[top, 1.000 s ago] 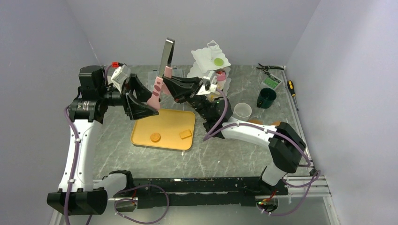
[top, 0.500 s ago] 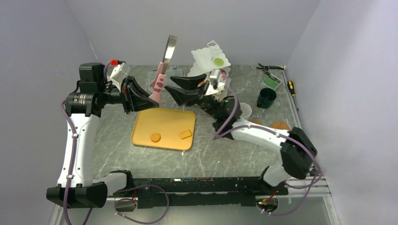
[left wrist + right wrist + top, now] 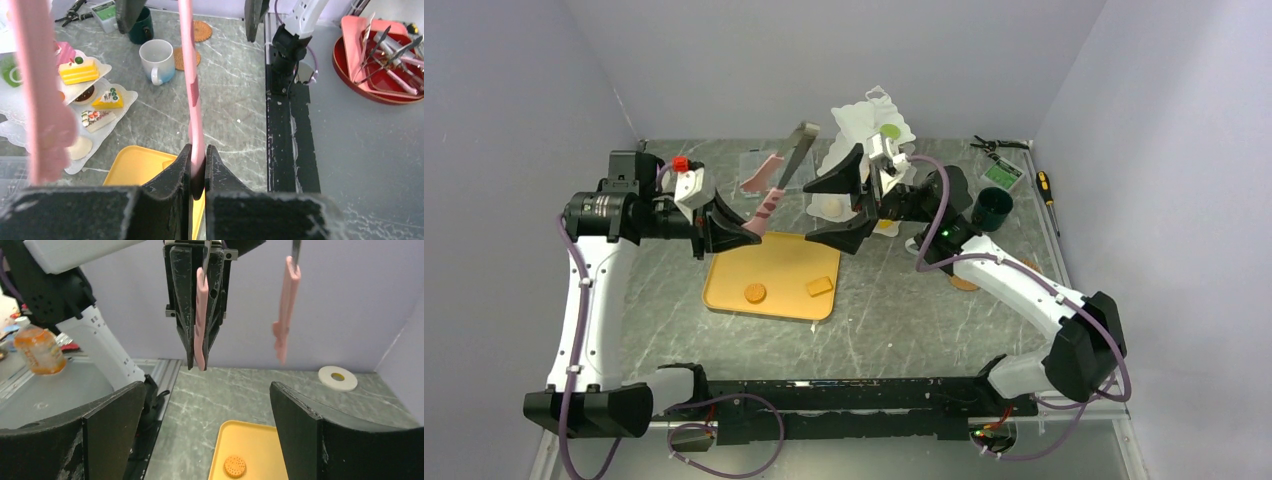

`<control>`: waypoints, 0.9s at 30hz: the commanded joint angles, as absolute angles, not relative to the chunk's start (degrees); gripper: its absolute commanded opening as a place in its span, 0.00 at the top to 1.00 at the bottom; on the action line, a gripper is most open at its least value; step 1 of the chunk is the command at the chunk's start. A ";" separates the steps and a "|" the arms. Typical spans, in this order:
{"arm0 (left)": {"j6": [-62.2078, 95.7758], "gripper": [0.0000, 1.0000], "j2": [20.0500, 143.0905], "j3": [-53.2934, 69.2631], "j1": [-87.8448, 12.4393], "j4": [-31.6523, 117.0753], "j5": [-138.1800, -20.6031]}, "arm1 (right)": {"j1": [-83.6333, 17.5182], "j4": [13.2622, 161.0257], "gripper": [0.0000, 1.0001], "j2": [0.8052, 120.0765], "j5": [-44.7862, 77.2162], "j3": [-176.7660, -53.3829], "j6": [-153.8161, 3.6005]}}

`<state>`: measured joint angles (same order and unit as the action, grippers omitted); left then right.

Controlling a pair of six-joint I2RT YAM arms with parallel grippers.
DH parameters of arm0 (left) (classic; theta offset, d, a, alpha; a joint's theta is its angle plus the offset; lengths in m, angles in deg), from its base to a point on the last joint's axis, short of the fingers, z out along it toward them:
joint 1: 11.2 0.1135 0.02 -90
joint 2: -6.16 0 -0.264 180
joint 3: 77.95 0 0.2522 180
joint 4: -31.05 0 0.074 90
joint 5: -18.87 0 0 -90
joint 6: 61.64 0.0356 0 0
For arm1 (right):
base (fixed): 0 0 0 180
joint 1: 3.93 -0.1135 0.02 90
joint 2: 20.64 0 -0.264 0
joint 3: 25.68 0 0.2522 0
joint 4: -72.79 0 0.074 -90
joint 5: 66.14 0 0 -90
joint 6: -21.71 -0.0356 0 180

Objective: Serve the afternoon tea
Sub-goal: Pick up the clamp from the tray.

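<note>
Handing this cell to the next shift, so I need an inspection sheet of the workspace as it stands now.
Surface: grey marbled table, no spills seen.
Job's things: three-tier stand carrying cake slices; round biscuit on the yellow tray; white mug, dark-green mug and cork coasters at the right.
Clutter: clear box, pliers, screwdriver.
Grippers: left gripper shut on one arm of the pink tongs; right gripper open, empty.
Cables: purple cables run along both arms; no snag seen.
Surroundings: plain lilac walls.
</note>
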<state>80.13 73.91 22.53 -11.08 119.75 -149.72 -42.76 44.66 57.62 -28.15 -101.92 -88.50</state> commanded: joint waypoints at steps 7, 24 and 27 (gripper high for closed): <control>96.82 0.97 72.01 19.92 -15.73 127.02 -146.17 | -42.91 45.81 0.00 59.74 -31.03 -108.89 -85.95; 92.90 0.97 70.08 16.35 -17.18 118.71 -142.89 | -50.11 50.17 0.00 62.52 -26.62 -110.53 -76.32; 92.67 0.97 69.69 15.98 -17.18 118.05 -142.53 | -50.90 49.84 0.00 62.52 -25.57 -109.96 -75.66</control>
<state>93.49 71.31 16.37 -16.94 121.89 -142.39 -49.84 52.07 62.54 -27.15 -109.57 -77.77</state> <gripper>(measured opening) 0.102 0.997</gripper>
